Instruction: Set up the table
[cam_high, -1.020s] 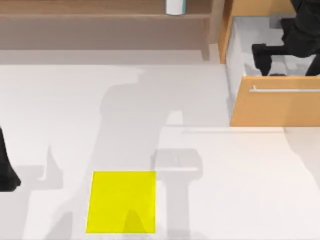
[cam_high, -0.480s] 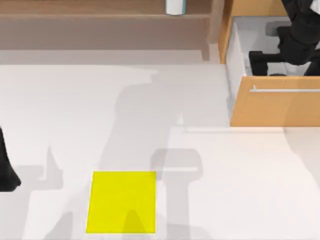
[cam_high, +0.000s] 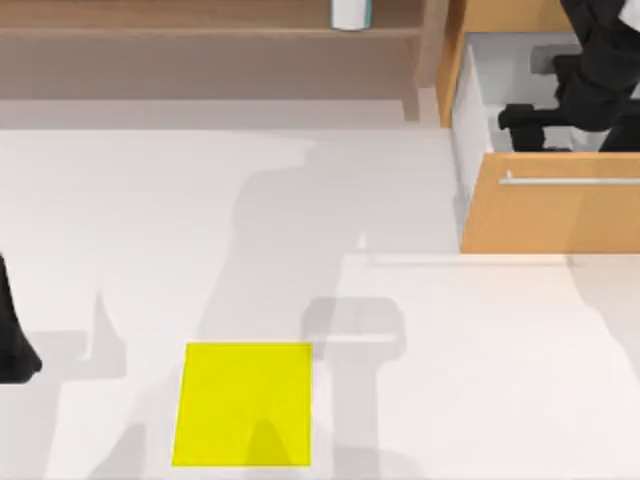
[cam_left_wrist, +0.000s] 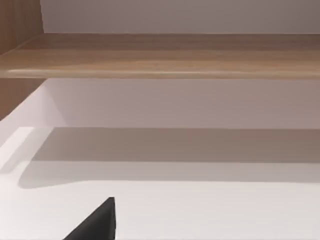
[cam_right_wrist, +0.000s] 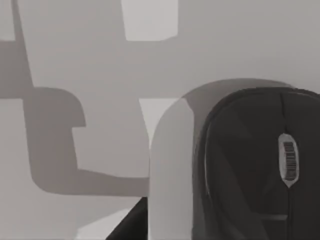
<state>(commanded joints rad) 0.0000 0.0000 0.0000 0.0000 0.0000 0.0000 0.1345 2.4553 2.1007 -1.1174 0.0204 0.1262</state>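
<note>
The white table (cam_high: 150, 230) spans the whole top view, with a yellow square mat (cam_high: 243, 405) lying flat near its front edge. At the back right my right gripper (cam_high: 522, 125) is down inside the open drawer (cam_high: 478, 95) of the wooden cabinet. The right wrist view has a black mouse (cam_right_wrist: 255, 165) with a scroll wheel lying on the drawer's white floor, and one fingertip (cam_right_wrist: 127, 231) stands beside it, not touching; the gripper is open with nothing in it. My left arm (cam_high: 12, 345) is parked at the table's left edge, one fingertip (cam_left_wrist: 97, 225) alone over bare table.
A light-brown shelf (cam_high: 200, 35) runs along the back, with a white cup (cam_high: 351, 12) on it. The drawer's front panel (cam_high: 560, 215) and its metal handle (cam_high: 570, 181) jut out over the table at the right.
My right arm has shifted a little toward the front of the drawer, the gripper with it. The left arm and the mat have stayed put.
</note>
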